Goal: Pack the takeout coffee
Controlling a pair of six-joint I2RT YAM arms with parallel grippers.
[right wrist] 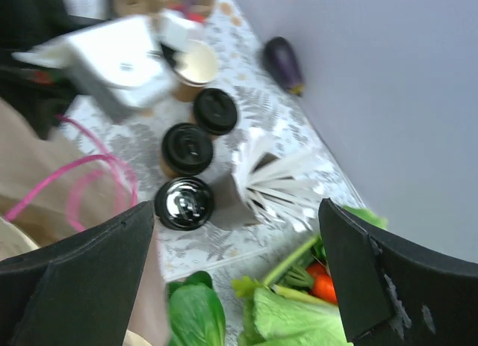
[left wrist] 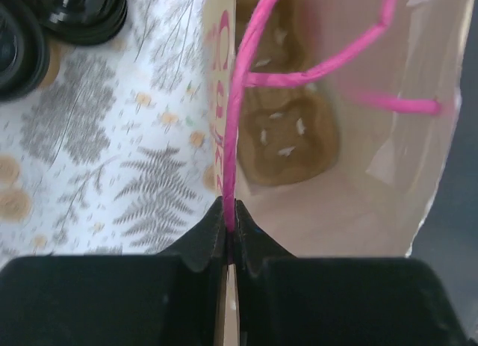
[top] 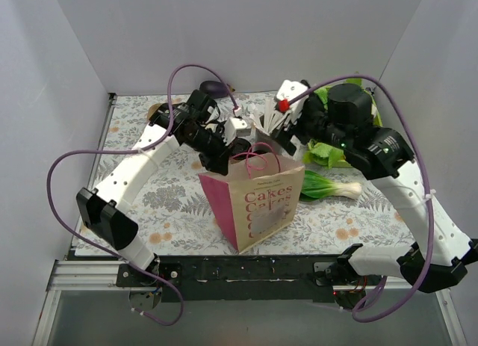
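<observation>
The left gripper (left wrist: 230,225) is pinched together on the rim and pink cord handle (left wrist: 237,99) of the tan paper bag with pink sides (top: 258,204), which stands mid-frame in the top view with a tan moulded-pulp carrier (left wrist: 287,129) half seen on its floor. The right gripper (right wrist: 237,208) hangs with fingers wide apart over three small kraft-brown paper cups with round black lids (right wrist: 184,202), outside the bag at centre-left of its wrist view, their brown walls barely showing. In the top view the left arm and the bag partly hide them.
</observation>
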